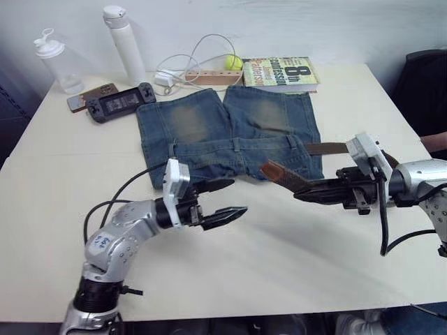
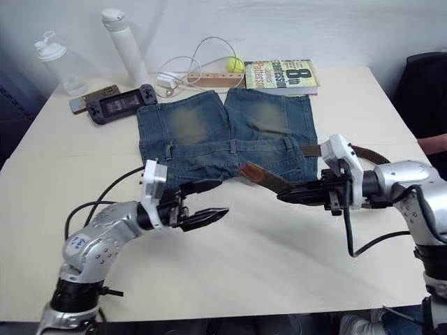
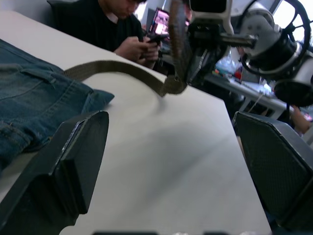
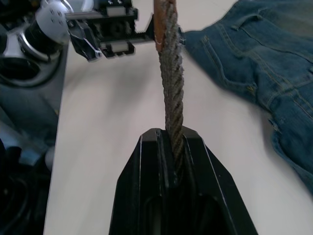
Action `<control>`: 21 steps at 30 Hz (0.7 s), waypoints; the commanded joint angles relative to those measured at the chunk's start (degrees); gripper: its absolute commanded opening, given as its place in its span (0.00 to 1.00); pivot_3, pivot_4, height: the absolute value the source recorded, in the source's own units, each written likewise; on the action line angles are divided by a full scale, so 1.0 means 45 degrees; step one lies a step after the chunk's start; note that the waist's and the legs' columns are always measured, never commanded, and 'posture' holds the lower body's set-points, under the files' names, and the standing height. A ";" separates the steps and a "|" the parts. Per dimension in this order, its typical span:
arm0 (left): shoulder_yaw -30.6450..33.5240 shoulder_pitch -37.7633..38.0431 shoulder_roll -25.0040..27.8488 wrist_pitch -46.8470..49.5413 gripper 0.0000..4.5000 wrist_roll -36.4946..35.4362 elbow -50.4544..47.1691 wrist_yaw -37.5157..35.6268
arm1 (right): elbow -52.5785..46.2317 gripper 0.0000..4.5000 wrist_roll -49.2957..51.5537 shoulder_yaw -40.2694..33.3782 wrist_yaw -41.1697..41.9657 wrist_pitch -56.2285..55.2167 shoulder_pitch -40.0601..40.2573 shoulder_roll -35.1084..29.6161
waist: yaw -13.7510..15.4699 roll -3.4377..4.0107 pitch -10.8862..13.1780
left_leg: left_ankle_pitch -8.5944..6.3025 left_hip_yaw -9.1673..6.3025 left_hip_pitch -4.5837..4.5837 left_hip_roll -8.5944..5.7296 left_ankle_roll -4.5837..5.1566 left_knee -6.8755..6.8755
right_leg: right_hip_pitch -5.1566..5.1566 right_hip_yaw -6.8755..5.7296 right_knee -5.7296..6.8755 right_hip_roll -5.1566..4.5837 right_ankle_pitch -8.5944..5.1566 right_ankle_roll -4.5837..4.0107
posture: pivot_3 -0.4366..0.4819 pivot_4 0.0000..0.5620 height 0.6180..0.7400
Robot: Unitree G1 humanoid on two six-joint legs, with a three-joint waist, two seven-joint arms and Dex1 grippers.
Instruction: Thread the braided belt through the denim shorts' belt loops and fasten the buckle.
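While pinched flat, braided belt (image 4: 172, 105) shows ropey woven texture.

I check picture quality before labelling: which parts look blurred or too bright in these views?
Left wrist view: the left hand fingers are soft, and windows behind the right hand are overexposed. Right wrist view: the braided belt is sharp near the right hand, while the denim shorts are mildly soft. Left eye view: even light, soft shadows on the table.

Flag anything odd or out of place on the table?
Nothing spilled or damaged. The braided belt is pinched in the right claw, its tip lifted off the denim shorts. The left claw is open and empty.
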 commanded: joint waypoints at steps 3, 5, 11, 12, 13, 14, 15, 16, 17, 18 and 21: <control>-0.0538 -0.0598 -0.1143 0.0315 1.00 -0.0535 0.0214 0.0509 | -0.0890 0.01 0.0772 -0.0664 -0.0730 0.0559 0.0339 0.0096 | 0.0057 -0.0004 0.0003 | 0.0000 0.0001 -0.0004 0.0000 -0.0001 0.0002 | -0.0006 -0.0002 0.0006 0.0001 0.0001 0.0001 | 0.48 0.27 1.00; -0.0690 -0.0808 -0.1373 0.0390 1.00 -0.0567 0.0323 0.0422 | -0.1016 0.01 0.0686 -0.0700 -0.0866 0.0505 0.0540 0.0022 | 0.0060 -0.0005 0.0003 | 0.0001 0.0002 -0.0004 0.0000 -0.0002 0.0020 | -0.0007 -0.0001 0.0019 0.0001 0.0001 0.0001 | 0.48 0.27 1.00; -0.0667 -0.1186 -0.1879 0.0523 0.52 -0.0864 0.0824 0.0168 | -0.1303 0.00 0.0722 -0.1143 -0.1245 0.0401 0.1297 -0.0017 | 0.0023 -0.0007 0.0003 | 0.0001 0.0007 -0.0004 0.0001 -0.0003 0.0034 | -0.0007 0.0003 0.0029 0.0004 0.0002 0.0003 | 0.48 0.27 1.00; -0.0740 -0.1243 -0.1840 0.0553 0.42 -0.0829 0.0884 0.0073 | -0.1383 0.00 0.0790 -0.1238 -0.1334 0.0416 0.1409 0.0017 | 0.0017 -0.0006 0.0003 | 0.0001 0.0009 -0.0004 0.0001 -0.0003 0.0035 | -0.0007 0.0004 0.0030 0.0005 0.0002 0.0003 | 0.48 0.27 1.00; -0.1059 -0.1272 -0.1661 0.0520 0.32 -0.0536 0.0909 -0.0126 | -0.1455 0.00 0.0832 -0.1303 -0.1441 0.0420 0.1505 0.0066 | 0.0019 -0.0006 0.0003 | 0.0001 0.0009 -0.0004 0.0001 -0.0003 0.0035 | -0.0009 0.0005 0.0032 0.0005 0.0002 0.0003 | 0.48 0.27 1.00; -0.1331 -0.1268 -0.1526 0.0515 0.23 -0.0327 0.0901 -0.0302 | -0.1521 0.00 0.0861 -0.1345 -0.1508 0.0414 0.1586 0.0095 | 0.0027 -0.0007 0.0003 | 0.0001 0.0010 -0.0004 0.0001 -0.0003 0.0035 | -0.0012 0.0006 0.0034 0.0006 0.0002 0.0003 | 0.48 0.27 1.00; -0.1441 -0.1235 -0.1537 0.0588 0.13 -0.0389 0.0888 -0.0412 | -0.1619 0.00 0.0916 -0.1389 -0.1575 0.0432 0.1691 0.0118 | 0.0033 -0.0006 0.0003 | 0.0002 0.0010 -0.0004 0.0002 -0.0003 0.0036 | -0.0012 0.0005 0.0034 0.0006 0.0002 0.0003 | 0.48 0.27 1.00; -0.1474 -0.1225 -0.1571 0.0641 0.03 -0.0509 0.0886 -0.0464 | -0.1704 0.00 0.0951 -0.1429 -0.1613 0.0433 0.1786 0.0131 | 0.0035 -0.0007 0.0003 | 0.0002 0.0010 -0.0004 0.0001 -0.0003 0.0036 | -0.0012 0.0007 0.0034 0.0005 0.0002 0.0003 | 0.48 0.27 1.00; -0.1515 -0.1275 -0.1558 0.0672 0.01 -0.0577 0.0904 -0.0551 | -0.1789 0.00 0.0904 -0.1484 -0.1714 0.0391 0.1930 0.0145 | 0.0037 -0.0006 0.0003 | 0.0001 0.0010 -0.0005 0.0001 -0.0003 0.0036 | -0.0012 0.0008 0.0034 0.0005 0.0002 0.0003 | 0.48 0.27 1.00; -0.1549 -0.1392 -0.1548 0.0680 0.01 -0.0571 0.0985 -0.0616 | -0.1871 0.00 0.0752 -0.1550 -0.1840 0.0230 0.2125 0.0167 | 0.0036 -0.0007 0.0003 | 0.0001 0.0010 -0.0006 -0.0002 -0.0003 0.0036 | -0.0012 0.0008 0.0032 0.0004 0.0002 0.0004 | 0.48 0.27 1.00; -0.1480 -0.1920 -0.1681 0.0636 0.00 -0.0443 0.1583 -0.0644 | -0.1835 0.21 0.0868 -0.2164 -0.2081 0.0337 0.2764 0.0075 | 0.0067 -0.0007 0.0003 | 0.0001 0.0009 -0.0005 -0.0001 -0.0003 0.0036 | -0.0012 0.0006 0.0033 0.0004 0.0002 0.0004 | 0.48 0.27 1.00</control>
